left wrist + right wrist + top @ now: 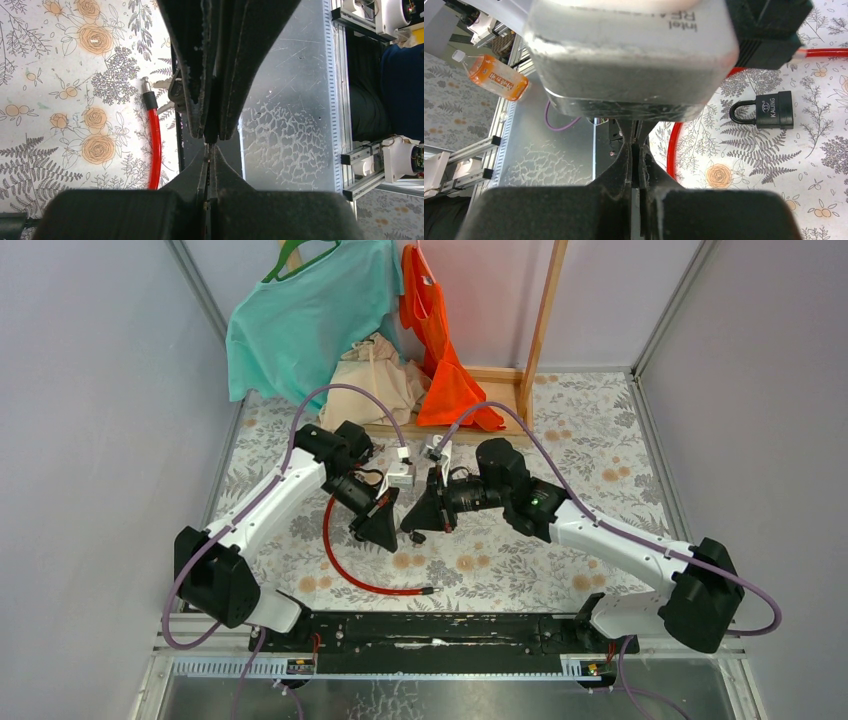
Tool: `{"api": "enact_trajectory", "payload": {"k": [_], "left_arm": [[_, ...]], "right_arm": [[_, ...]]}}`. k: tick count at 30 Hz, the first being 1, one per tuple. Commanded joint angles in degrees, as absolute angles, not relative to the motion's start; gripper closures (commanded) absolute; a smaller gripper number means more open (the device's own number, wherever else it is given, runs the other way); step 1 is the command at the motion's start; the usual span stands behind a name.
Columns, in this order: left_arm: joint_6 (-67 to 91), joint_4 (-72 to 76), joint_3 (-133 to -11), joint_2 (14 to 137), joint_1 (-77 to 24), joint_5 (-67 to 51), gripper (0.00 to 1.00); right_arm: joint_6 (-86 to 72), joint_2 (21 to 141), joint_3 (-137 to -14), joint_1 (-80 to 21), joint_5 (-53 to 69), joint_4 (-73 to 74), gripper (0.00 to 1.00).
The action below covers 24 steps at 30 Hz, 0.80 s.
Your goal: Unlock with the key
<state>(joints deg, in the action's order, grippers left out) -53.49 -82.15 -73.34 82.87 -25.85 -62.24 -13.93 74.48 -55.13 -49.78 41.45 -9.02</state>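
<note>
My two grippers meet tip to tip above the flowered cloth. The left gripper (388, 535) (211, 146) is shut; a thin strip with a brass glint shows between its pads, seemingly the key. The right gripper (408, 523) (638, 146) is shut too, with a dark slab between its pads, seemingly the same key. The black padlock (774, 110), shackle closed, lies flat on the cloth beneath the left gripper. A red cable (345, 575) (156, 145) (674, 150) curves round it on the cloth.
A wooden rack (540, 320) at the back carries a teal shirt (300, 320), an orange vest (440, 340) and beige cloth (375, 375). The arms' metal base plate (285, 100) lies at the near edge. An orange bottle (494, 77) lies beyond the table.
</note>
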Motion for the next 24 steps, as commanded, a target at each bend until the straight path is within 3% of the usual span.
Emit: {"api": "enact_trajectory", "payload": {"k": [1, 2, 5, 6, 10, 14, 24], "left_arm": [[-52.38, -83.06, -76.17, 81.44, -25.84, -63.03, 0.98], [-52.33, -83.06, -76.18, 81.3, -25.84, -62.9, 0.94], [-52.21, -83.14, -76.16, 80.54, -25.85, -62.67, 0.72], [-52.21, -83.14, -76.2, 80.23, -25.84, -62.62, 0.61], [-52.72, -83.14, -76.08, 78.56, -25.75, -61.44, 0.39], [-53.78, -82.72, -75.35, 76.7, -25.57, -60.91, 0.34], [-48.35, -76.72, -76.0, 77.69, -25.66, -64.28, 0.37]], "right_arm": [[-12.0, 71.91, -56.18, -50.69, 40.83, -5.63, 1.0], [-12.34, 71.06, -55.4, -50.63, 40.03, -6.65, 1.0], [-14.38, 67.83, -52.51, -50.64, 36.72, -10.97, 1.0], [-15.05, 66.87, -51.78, -50.7, 35.64, -12.37, 1.0], [-17.87, 64.07, -49.1, -50.71, 33.74, -16.36, 1.0], [-19.2, 63.13, -48.3, -50.71, 34.45, -17.39, 1.0], [-20.55, 65.21, -50.13, -50.67, 37.2, -17.3, 1.0]]}}
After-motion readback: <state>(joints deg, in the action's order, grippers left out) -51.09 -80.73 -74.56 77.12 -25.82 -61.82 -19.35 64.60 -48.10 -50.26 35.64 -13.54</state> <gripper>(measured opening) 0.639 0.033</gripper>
